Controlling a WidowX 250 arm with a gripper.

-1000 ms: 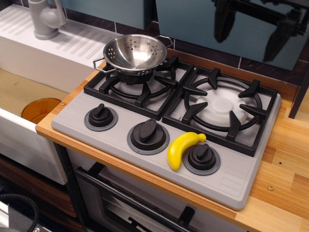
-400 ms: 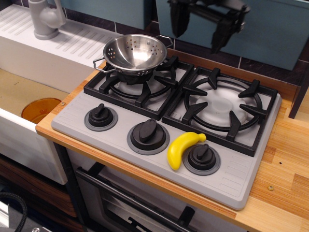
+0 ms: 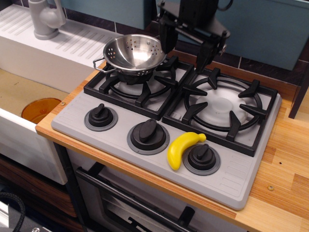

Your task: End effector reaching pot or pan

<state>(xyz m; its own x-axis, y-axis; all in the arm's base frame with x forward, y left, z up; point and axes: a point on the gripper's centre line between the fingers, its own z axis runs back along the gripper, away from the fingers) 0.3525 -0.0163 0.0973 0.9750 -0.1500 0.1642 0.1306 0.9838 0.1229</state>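
The steel colander-like pot [image 3: 135,54] with small holes and two wire loop handles stands on the back left burner grate of the toy stove [image 3: 145,87]. My black gripper [image 3: 185,53] hangs at the back of the stove, just right of the pot's rim. Its two long dark fingers are spread wide apart, open and empty. The left finger [image 3: 167,41] is right by the pot's right edge; the right finger [image 3: 203,54] is over the gap between the two burners.
A yellow banana [image 3: 182,148] lies by the front right knob [image 3: 202,158]. Two more knobs sit at the front left. An orange bowl [image 3: 41,109] lies in the sink at left, and a grey tap [image 3: 46,18] stands at the back left. The wooden counter [image 3: 285,169] runs along the right.
My gripper has moved left and down from the upper right of the back wall to just beside the pot's right rim. The pot and banana have not moved.
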